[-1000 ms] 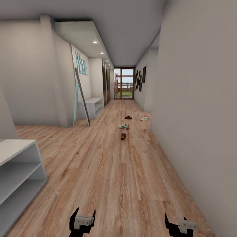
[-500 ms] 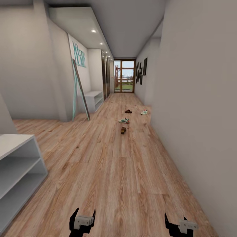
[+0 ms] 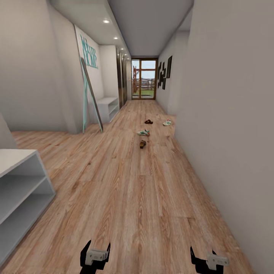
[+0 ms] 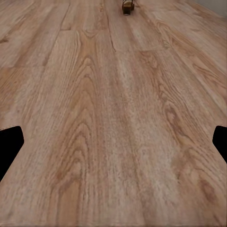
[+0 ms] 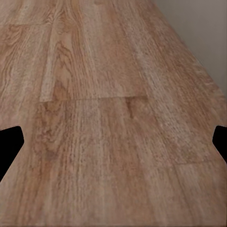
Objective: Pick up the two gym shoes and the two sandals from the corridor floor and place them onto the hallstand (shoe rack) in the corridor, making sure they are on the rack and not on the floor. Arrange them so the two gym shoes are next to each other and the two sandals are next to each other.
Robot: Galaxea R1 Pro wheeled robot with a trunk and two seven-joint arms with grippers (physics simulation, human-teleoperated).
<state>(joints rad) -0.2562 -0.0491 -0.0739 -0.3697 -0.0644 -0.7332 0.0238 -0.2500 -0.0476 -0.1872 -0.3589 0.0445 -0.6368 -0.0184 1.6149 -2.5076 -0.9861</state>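
Note:
Far down the corridor floor [image 3: 140, 190] lie four shoes. Nearest is a brown sandal [image 3: 142, 144], also in the left wrist view [image 4: 126, 6]. Behind it lies a white gym shoe [image 3: 143, 132], then the other sandal [image 3: 148, 121]. The second gym shoe [image 3: 167, 123] rests by the right wall. Two low grey open-shelf units show: one at the near left [image 3: 19, 182], one further along the left wall [image 3: 107, 105]. I cannot tell which is the hallstand. My left gripper [image 3: 95, 253] [image 4: 113, 142] and right gripper [image 3: 205, 255] [image 5: 113, 142] hang open and empty over bare planks.
A tall framed mirror [image 3: 91, 95] leans on the left wall corner. The right wall [image 3: 228, 133] runs close along my right side, with dark pictures [image 3: 164, 74] further on. A glass door [image 3: 144, 79] closes the corridor's far end.
The whole head view has shifted: the shoes and far door sit higher in the picture and the near-left unit does too. Both grippers hold the same pose, still open.

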